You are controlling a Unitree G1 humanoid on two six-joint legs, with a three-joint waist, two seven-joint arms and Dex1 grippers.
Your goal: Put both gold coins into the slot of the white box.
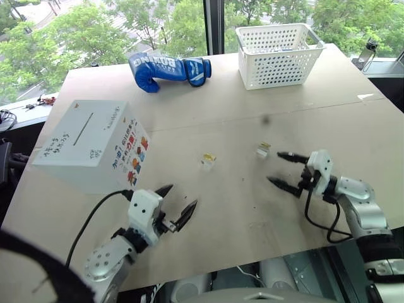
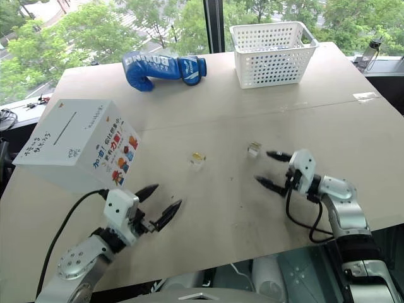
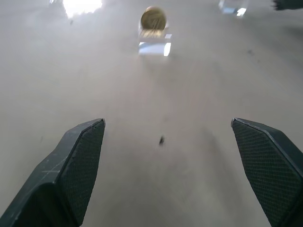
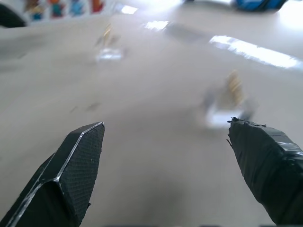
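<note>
The two gold coins (image 3: 153, 18) (image 1: 263, 149) stood upright in small clear holders (image 3: 154, 46) mid-table, well apart from the white box (image 1: 95, 144), whose slot (image 1: 83, 129) faced up. Near each coin hovered one spread, empty gripper: left gripper (image 1: 177, 204), right gripper (image 1: 282, 169).

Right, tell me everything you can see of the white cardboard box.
The white cardboard box is a large cube that sits on the tan table at the robot's left, apart from both grippers. Its upper face bears a thin dark straight slot and small black handwriting; more handwriting runs along its left side. The face toward the table's middle carries colourful stickers and printed characters. It looks closed and undamaged.
</note>
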